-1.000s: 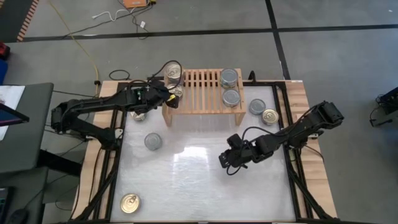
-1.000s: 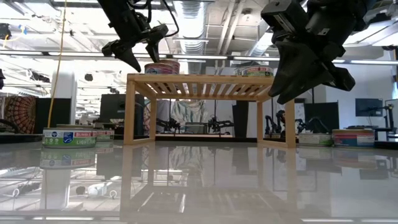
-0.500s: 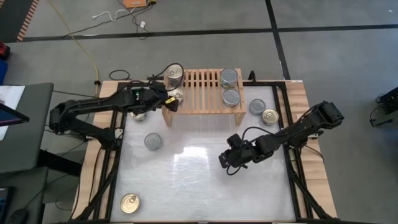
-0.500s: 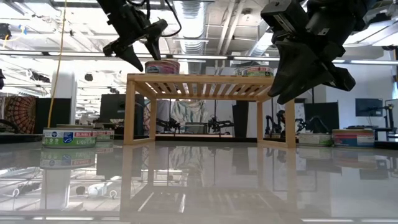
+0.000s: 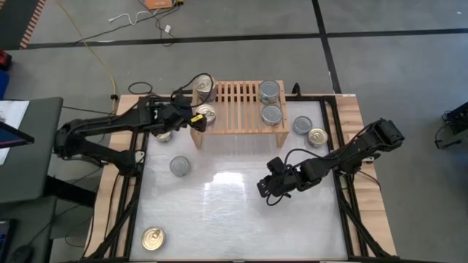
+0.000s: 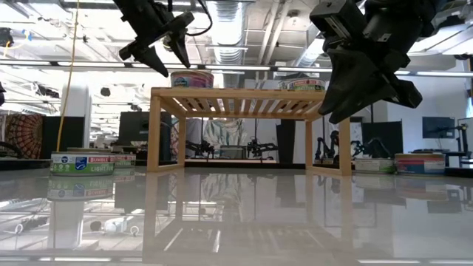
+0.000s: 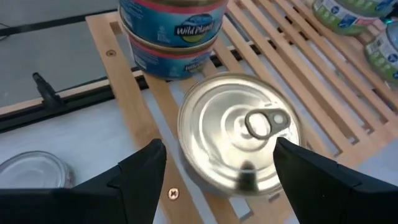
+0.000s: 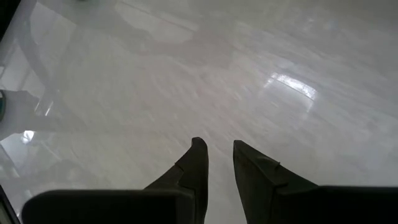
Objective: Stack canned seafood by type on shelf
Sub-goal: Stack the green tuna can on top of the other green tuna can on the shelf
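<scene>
The light-wood shelf point(image 5: 235, 102) stands at the table's far middle. A gold pull-ring tin point(image 7: 239, 140) sits on the slats at its left near corner, with a stack of two labelled tins point(image 7: 174, 34) behind it. Two silver-topped tins point(image 5: 270, 91) point(image 5: 272, 114) rest on the shelf's right end. My left gripper point(image 5: 194, 115) hangs open just above and to the left of the gold tin; its fingers stand to either side and touch nothing. My right gripper point(image 5: 265, 191) hovers over bare table at the middle right, fingers point(image 8: 198, 155) a little apart with nothing between them.
Loose tins lie on the table: a silver one point(image 5: 302, 125) and a gold one point(image 5: 317, 136) right of the shelf, a silver one point(image 5: 180, 166) at the left middle, a gold one point(image 5: 152, 237) near the front left corner, and one point(image 5: 164, 135) half under the left arm.
My left gripper has moved only slightly up and toward the table's left edge, still close to the gold pull-ring tin, which stays on the shelf's left near corner and now shows fully from above. My right arm has kept still.
</scene>
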`<state>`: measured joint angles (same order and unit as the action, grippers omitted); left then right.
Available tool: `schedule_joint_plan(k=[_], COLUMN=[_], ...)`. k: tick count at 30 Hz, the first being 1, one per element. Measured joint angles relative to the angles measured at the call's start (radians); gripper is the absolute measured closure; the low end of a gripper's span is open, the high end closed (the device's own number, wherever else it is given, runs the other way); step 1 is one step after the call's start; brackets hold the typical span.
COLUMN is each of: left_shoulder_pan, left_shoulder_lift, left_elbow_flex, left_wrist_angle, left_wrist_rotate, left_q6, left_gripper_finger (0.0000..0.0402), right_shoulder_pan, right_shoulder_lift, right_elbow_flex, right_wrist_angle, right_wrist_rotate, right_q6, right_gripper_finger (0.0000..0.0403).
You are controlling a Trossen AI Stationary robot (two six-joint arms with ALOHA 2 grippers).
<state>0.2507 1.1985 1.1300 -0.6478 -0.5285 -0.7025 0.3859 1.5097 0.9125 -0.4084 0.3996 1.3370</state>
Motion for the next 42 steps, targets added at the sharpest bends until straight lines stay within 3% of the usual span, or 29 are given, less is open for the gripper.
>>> schedule_joint_plan(k=[13, 22, 33, 42], left_shoulder_pan=[-0.109, -0.337, -0.618, -0.616], left_shoulder_lift=[-0.220, -0.264, -0.264, -0.263], left_elbow_flex=[0.001, -0.072, -0.271, -0.378], left_wrist_angle=[-0.143, -0.169, -0.150, -0.218], left_wrist_rotate=[-0.001, 0.031, -0.055, -0.088], left_q6=[-0.060, -0.145, -0.463, -0.645], left_gripper_finger=[0.0118, 0.0118, 0.0118, 0.0118], right_shoulder_pan=[0.012, 0.005, 0.004, 0.005], right_shoulder_lift=[0.000, 0.000, 0.000, 0.000], right_elbow_flex=[0.000, 0.000, 0.000, 0.000], right_wrist_angle=[-0.002, -0.002, -0.005, -0.005], right_wrist_rotate=[0.000, -0.002, -0.032, -0.034], right_q6=[-0.003, -0.002, -0.002, -0.004], right_gripper_finger=[0.0301, 0.0301, 0.0305, 0.0305])
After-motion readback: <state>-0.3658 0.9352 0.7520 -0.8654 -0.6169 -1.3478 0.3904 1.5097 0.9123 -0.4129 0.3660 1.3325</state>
